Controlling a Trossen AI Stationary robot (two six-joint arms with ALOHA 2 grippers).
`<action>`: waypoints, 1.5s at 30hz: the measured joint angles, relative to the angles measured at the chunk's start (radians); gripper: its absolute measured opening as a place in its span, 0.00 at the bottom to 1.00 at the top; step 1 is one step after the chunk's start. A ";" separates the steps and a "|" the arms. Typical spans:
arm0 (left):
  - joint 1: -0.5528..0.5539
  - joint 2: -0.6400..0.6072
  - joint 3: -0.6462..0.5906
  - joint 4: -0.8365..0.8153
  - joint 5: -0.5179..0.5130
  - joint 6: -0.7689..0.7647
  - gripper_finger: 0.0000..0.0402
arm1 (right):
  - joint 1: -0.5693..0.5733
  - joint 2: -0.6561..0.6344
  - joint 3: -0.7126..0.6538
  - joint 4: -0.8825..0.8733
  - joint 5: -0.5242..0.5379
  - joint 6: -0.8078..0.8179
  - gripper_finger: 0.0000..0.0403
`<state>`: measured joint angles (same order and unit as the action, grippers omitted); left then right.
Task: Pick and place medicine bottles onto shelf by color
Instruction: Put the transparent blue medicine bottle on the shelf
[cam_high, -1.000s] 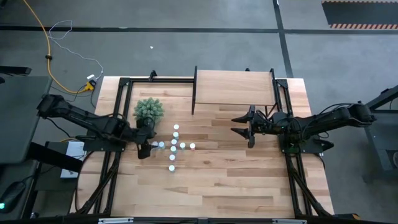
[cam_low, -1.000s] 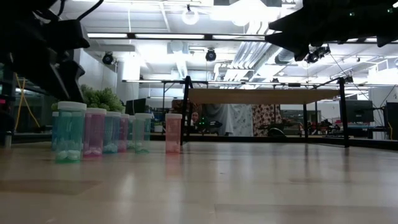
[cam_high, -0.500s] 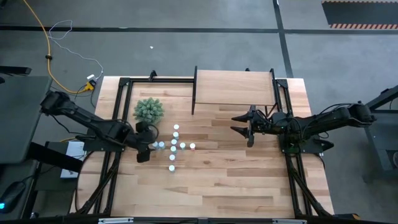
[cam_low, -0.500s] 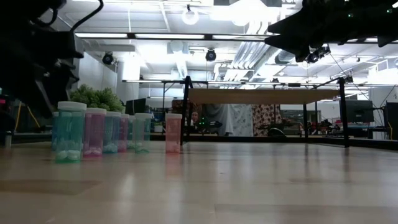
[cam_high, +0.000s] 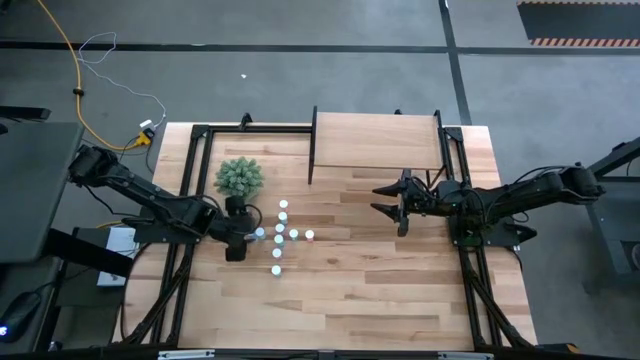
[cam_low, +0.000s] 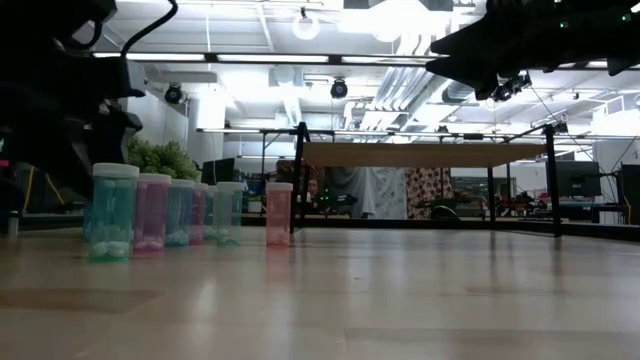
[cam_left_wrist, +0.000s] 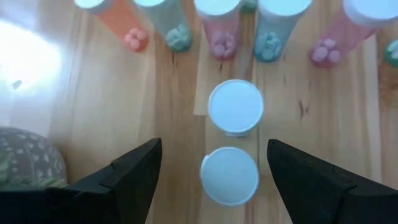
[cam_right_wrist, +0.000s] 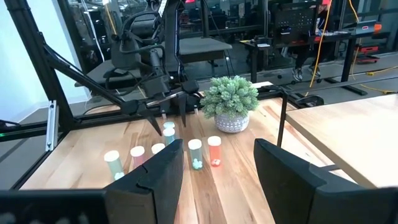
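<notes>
left end effector: fingers spread wide, holding nothing; it hangs over the left end of the bottle cluster, pointing down at the bench
nearest bottle: white cap seen square-on between the two dark fingers in the left wrist view, so it sits directly below the end effector, centred in the gap, not yet touched
next bottle: just beyond the first, same line, caps close together
bottle axis: upright, long axis vertical; a straight drop would put a finger on either side of the cap
medicine bottles: cross-shaped cluster on the bench, left of centre, just in front of the plant; low view shows teal, pink and bluish bodies in a row
shelf: at the far edge of the bench, centre-right, well apart from the cluster; no bottle seen on it
right end effector: fingers apart, empty, raised near the shelf front, well to the right of the bottles; waiting
nearer arm: left, by far
judged step: pick of the first bottle about to begin; sorting not yet started
risk: neighbours stand close, a finger could clip the next cap
</notes>
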<state>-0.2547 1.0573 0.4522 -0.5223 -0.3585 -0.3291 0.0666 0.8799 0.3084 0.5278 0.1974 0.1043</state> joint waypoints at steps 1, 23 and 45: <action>0.000 0.000 0.000 0.002 0.009 0.000 0.70 | 0.000 0.000 0.000 0.000 0.000 0.000 0.47; 0.000 0.000 0.000 -0.040 0.032 -0.045 0.66 | 0.000 0.000 0.000 -0.015 0.001 -0.001 0.47; 0.000 -0.001 0.000 -0.040 0.030 -0.035 0.32 | 0.000 0.000 0.000 -0.015 0.020 -0.011 0.47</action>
<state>-0.2550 1.0565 0.4519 -0.5625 -0.3286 -0.3637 0.0663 0.8799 0.3084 0.5129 0.2173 0.0933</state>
